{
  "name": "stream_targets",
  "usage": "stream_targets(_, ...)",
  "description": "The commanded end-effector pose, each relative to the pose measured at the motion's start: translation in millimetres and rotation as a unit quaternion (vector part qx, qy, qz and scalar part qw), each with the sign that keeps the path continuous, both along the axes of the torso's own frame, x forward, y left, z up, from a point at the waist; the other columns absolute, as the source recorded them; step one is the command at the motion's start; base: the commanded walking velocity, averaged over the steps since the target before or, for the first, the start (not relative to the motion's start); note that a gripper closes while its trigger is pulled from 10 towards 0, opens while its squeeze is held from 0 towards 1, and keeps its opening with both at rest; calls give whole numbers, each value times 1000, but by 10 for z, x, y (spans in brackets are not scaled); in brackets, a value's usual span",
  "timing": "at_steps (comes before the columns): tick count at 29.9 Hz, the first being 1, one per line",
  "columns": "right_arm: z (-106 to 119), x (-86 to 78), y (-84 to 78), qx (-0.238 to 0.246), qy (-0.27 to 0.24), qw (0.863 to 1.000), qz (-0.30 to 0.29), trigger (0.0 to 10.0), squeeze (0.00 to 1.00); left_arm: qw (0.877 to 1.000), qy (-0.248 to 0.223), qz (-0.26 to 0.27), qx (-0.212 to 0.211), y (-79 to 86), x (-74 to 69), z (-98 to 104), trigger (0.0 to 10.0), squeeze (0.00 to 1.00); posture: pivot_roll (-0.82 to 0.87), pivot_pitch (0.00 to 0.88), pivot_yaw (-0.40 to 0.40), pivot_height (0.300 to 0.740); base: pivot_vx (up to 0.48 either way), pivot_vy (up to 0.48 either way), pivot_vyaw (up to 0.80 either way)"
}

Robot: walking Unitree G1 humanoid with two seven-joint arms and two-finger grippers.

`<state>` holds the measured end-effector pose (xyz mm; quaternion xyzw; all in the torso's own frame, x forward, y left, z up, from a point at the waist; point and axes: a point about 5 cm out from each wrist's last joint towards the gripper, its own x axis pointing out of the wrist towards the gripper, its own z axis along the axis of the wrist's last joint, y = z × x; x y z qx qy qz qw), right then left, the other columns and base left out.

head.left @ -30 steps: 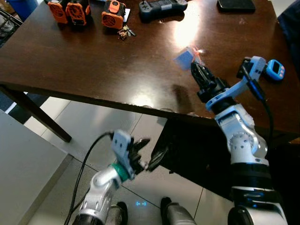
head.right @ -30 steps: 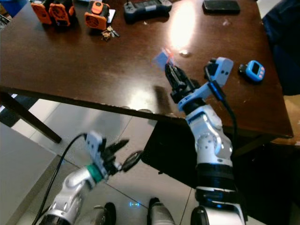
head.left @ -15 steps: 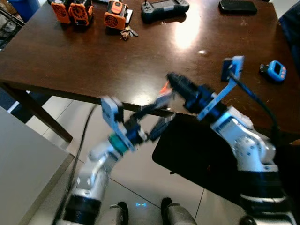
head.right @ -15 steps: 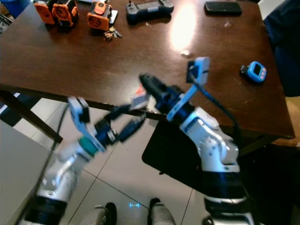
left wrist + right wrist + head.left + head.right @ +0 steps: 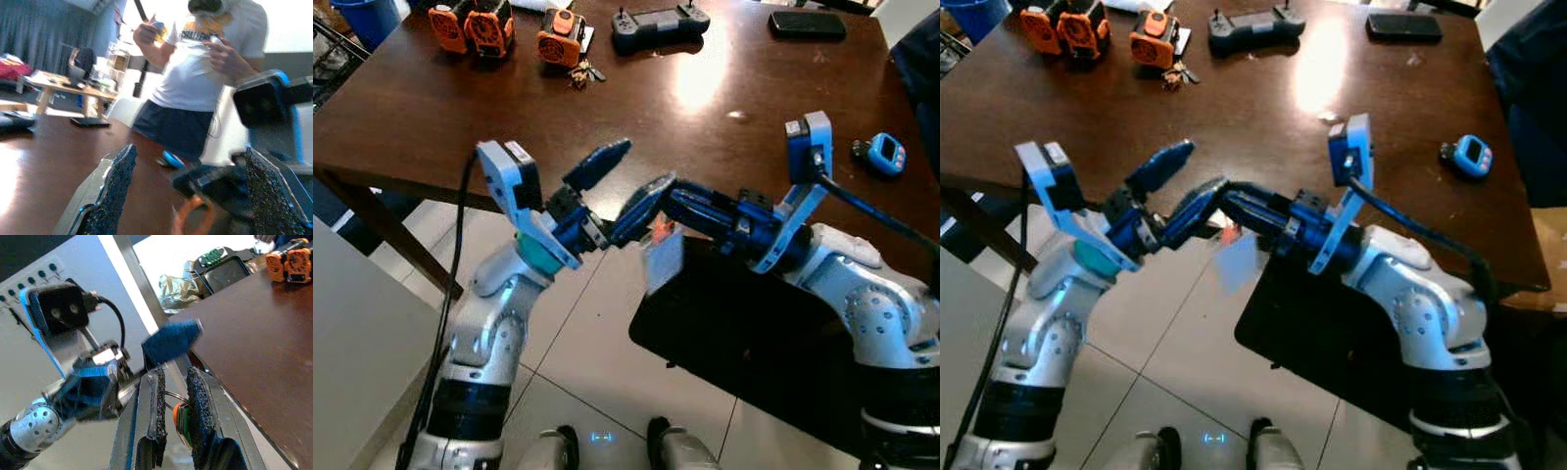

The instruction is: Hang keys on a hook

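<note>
My right gripper [image 5: 668,196] reaches to the left, off the front edge of the dark wooden table [image 5: 460,117]. It is shut on a set of keys [image 5: 180,417] with an orange fob [image 5: 658,228]. A pale tag [image 5: 663,262] dangles below it. My left gripper [image 5: 644,164] is raised to table height and open, one finger close to the right gripper's tip. In the left wrist view the orange key ring [image 5: 193,221] lies between the spread fingers [image 5: 117,186]. A second bunch of keys [image 5: 578,70] lies on the table at the back.
Orange devices [image 5: 470,24], a black controller [image 5: 658,18], a phone [image 5: 807,23] and a blue timer [image 5: 887,153] lie on the table. A black chair [image 5: 754,343] stands under its front edge. A person in a white shirt [image 5: 205,63] stands beyond the table.
My left arm rose from just below the table edge to table height and spread its fingers close to the right gripper's tip. The right gripper swung left off the table with the keys.
</note>
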<state>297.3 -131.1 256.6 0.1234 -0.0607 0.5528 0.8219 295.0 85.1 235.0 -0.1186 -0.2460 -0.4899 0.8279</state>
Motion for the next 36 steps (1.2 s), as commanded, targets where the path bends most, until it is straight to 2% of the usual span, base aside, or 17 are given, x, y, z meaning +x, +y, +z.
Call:
stream_targets(1, 57, -58, 13, 8, -12, 1000, 20, 10000, 0, 1000, -2, -16, 4, -7, -57, 4, 10000, 0, -96, 136, 40, 740, 0, 0, 0)
stream_targets(10, 211, -175, -41, 41, -43, 996, 64, 10000, 0, 1000, -4, -16, 9, 18, -60, 27, 10000, 0, -96, 133, 44, 740, 0, 0, 0)
stream_targets(14, 271, -186, -67, 55, -54, 995, 63, 10000, 0, 1000, -4, -14, 11, 26, -59, 25, 10000, 0, -98, 132, 44, 740, 0, 0, 0)
stream_targets(18, 340, -150, -103, 71, -64, 995, 36, 10000, 0, 1000, -7, -4, 13, 46, -40, 21, 10000, 0, -102, 131, 47, 740, 0, 0, 0)
stream_targets(24, 352, -135, -111, 73, -65, 995, 27, 10000, 0, 1000, -6, 4, 11, 64, -23, 20, 10000, 0, -101, 129, 48, 740, 0, 0, 0)
stream_targets(26, 341, -102, -130, 71, -60, 996, 8, 10000, 0, 999, -3, 32, -7, 177, 43, 50, 10000, 0, -97, 127, 46, 740, 0, 0, 0)
stream_targets(28, 336, -93, -135, 74, -58, 996, 2, 10000, 0, 999, -4, 37, -10, 218, 55, 61, 10000, 0, -97, 127, 46, 740, 0, 0, 0)
stream_targets(36, 391, -75, -156, 86, -65, 994, -11, 10000, 0, 1000, -12, 6, -3, 188, -28, 38, 10000, 0, -96, 125, 43, 740, 0, 0, 0)
